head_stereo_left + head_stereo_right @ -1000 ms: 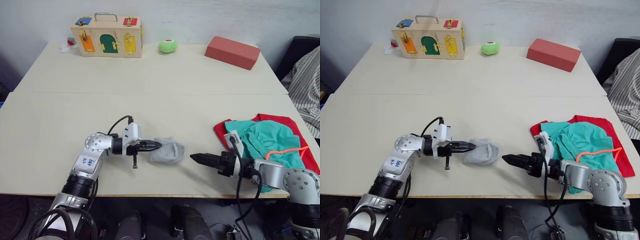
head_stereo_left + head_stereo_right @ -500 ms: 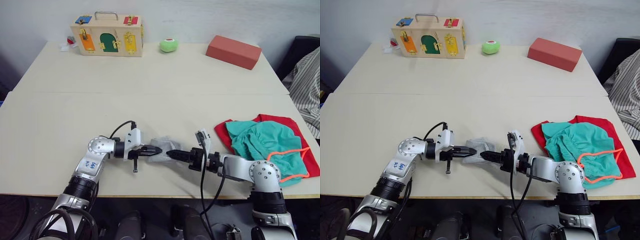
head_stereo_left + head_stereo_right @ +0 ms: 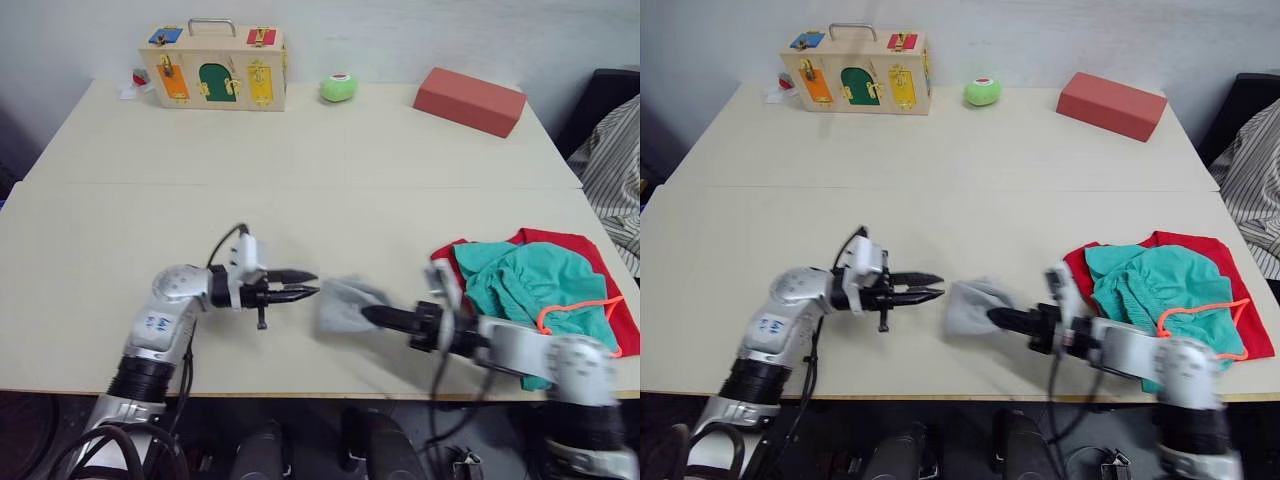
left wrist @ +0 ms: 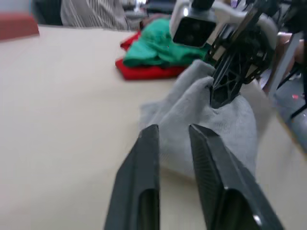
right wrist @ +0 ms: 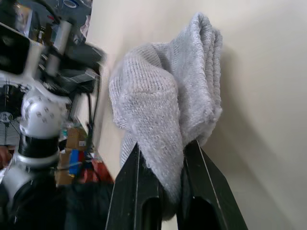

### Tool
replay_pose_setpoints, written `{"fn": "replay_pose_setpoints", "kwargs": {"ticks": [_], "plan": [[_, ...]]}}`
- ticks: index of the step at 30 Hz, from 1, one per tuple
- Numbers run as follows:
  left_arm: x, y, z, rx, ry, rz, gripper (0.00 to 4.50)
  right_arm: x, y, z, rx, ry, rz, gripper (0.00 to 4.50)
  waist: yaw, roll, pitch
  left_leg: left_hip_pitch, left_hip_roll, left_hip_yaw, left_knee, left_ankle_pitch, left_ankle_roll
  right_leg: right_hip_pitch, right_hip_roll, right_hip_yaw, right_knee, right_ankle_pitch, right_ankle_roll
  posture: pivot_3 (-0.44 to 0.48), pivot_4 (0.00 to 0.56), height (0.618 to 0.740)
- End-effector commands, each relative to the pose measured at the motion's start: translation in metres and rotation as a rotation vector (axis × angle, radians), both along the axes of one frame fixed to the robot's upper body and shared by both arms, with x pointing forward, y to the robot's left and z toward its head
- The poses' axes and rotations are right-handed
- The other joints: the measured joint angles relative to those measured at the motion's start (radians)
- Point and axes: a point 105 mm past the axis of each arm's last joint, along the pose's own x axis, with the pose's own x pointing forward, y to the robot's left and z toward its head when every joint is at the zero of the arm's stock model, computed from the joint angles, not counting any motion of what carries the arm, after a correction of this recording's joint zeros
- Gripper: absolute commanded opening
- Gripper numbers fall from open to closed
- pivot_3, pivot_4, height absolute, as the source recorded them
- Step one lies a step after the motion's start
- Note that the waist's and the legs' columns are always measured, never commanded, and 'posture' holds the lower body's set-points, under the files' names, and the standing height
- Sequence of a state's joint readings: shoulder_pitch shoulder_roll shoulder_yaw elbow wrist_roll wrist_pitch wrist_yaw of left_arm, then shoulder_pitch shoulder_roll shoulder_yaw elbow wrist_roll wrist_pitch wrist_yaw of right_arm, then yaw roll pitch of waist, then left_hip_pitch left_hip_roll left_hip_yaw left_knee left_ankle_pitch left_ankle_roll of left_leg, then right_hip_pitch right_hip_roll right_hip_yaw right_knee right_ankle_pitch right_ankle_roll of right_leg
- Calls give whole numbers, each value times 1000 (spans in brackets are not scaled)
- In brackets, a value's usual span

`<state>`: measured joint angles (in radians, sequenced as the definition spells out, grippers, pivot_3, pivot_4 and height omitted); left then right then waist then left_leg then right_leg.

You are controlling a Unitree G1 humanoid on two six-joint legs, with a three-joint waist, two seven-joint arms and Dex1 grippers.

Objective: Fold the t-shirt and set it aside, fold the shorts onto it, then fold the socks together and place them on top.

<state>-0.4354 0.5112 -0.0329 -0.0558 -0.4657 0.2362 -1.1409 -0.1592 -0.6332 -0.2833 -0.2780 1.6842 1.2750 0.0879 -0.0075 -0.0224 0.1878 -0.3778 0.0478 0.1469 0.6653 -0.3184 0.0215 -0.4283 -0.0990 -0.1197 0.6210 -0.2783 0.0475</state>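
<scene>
Right gripper (image 5: 160, 158) pinches the grey socks (image 3: 970, 305) at lower centre of the table (image 3: 970, 160); left gripper (image 3: 935, 286) points at them, fingers slightly apart, empty.

The socks hang bunched over the right fingers, just beside the left fingertips but apart from them. At lower right the teal shorts (image 3: 1150, 285) lie heaped on the red t-shirt (image 3: 1210, 250), near the table's edge. Along the top of the frame stand a wooden latch box (image 3: 855, 72), a green ball (image 3: 982, 92) and a red block (image 3: 1112, 105), well apart from the grippers. Striped cloth (image 3: 1255, 180) shows at the right edge.
</scene>
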Motion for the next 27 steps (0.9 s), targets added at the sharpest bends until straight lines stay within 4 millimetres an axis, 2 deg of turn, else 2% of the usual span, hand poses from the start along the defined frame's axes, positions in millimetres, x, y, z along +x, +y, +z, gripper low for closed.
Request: {"fn": "replay_pose_setpoints", "kwargs": {"ticks": [1, 2, 6, 8, 13, 17, 21, 24, 27], "plan": [[-19, -8, 23, -53, -17, -59, 2374, -27, -35, 60, 95, -164, 10, 0, 6, 3, 2, -1, 0, 0, 0, -1, 1, 0, 0, 0, -1, 0, 1, 0, 150, 740], [-20, -8, 24, -53, -16, -59, 2634, -31, -47, 68, 79, -179, -14, 0, 8, 3, 2, 0, -1, 1, -1, -1, 1, 0, 0, 1, -2, 1, 2, 0, 150, 740], [-20, -8, 21, -49, -3, -41, 3895, -45, -119, 92, -105, -165, -171, 0, 16, 1, 2, 1, -1, 1, -1, -3, 5, 1, 2, 2, -3, 1, 3, 0, 150, 740], [-19, -9, 20, -48, 6, -43, 4483, -48, -138, 95, -176, -133, -199, 0, 17, 1, 2, 1, -1, 1, -1, -3, 6, 1, 3, 4, -3, 1, 4, 0, 150, 740], [-20, -12, 18, -27, 17, -66, 4483, -30, -183, 73, -451, -73, -186, 0, 10, 0, 2, 2, 0, 2, 0, -2, 6, 1, 5, 6, -4, 1, 4, 0, 150, 740], [-20, -8, 17, 0, 22, -43, 4483, -11, -204, 56, -589, -92, -96, 0, 4, 1, 3, 2, 0, 3, -1, -1, 5, 0, 5, 6, -3, 1, 4, 0, 150, 740], [-23, 0, 15, 27, 36, -12, 4483, 8, -226, 34, -739, -65, -41, 0, 1, 4, 5, 2, 0, 5, -1, 2, -4, -3, 5, 7, 0, 0, 3, 0, 150, 740], [-22, 3, 16, 32, 34, 12, 4483, 27, -233, 26, -774, -53, -55, 0, 4, 5, 5, 2, 0, 6, -1, 3, -5, -3, 5, 7, 0, 0, 2, 0, 150, 740], [-19, 6, 17, 36, 10, 47, 4483, 43, -236, 27, -775, -91, -88, 0, 4, 7, 6, 2, 0, 7, 1, 3, -5, -3, 4, 7, 1, 0, 2, 0, 150, 740]]}}
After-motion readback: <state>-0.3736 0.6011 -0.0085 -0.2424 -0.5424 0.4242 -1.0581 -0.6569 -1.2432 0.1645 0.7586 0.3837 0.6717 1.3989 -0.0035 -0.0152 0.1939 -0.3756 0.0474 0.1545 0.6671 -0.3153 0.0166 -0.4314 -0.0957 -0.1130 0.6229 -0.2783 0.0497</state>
